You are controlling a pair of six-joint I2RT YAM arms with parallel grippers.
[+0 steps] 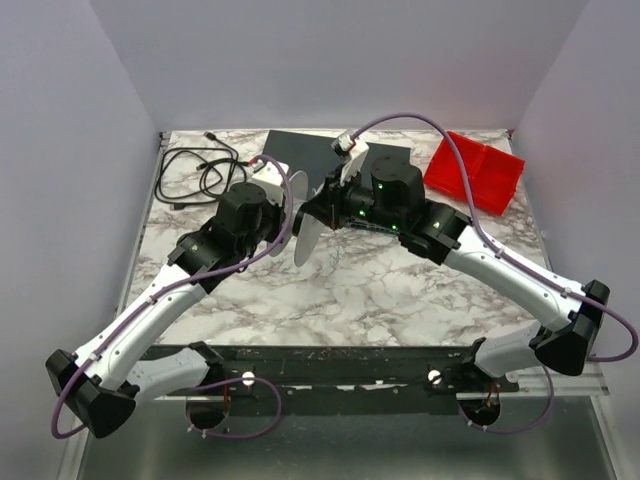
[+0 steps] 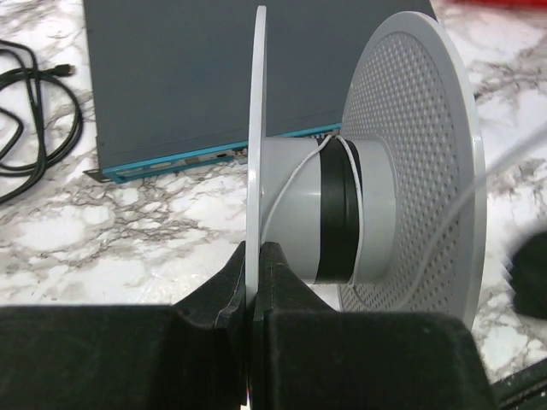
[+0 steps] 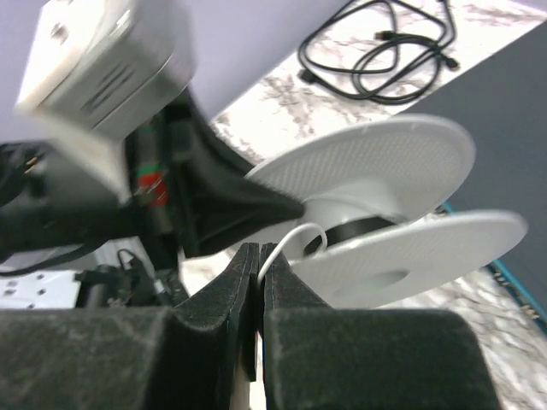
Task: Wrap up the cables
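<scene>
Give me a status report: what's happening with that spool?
Left fingers clamped on spool flange. Right fingers pinching thin white wire off the hub. Black cord lies apart, not interfering.

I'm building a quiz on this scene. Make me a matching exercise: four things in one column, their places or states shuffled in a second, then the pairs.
Things:
1. spool
2. thin white wire
3. black cord
4. red bin

Places or states:
a. far right of the table
b. flange clamped in the left fingers
c. lying loose, far left
d. draped over the hub

Pairs: 1-b; 2-d; 3-c; 4-a
</scene>
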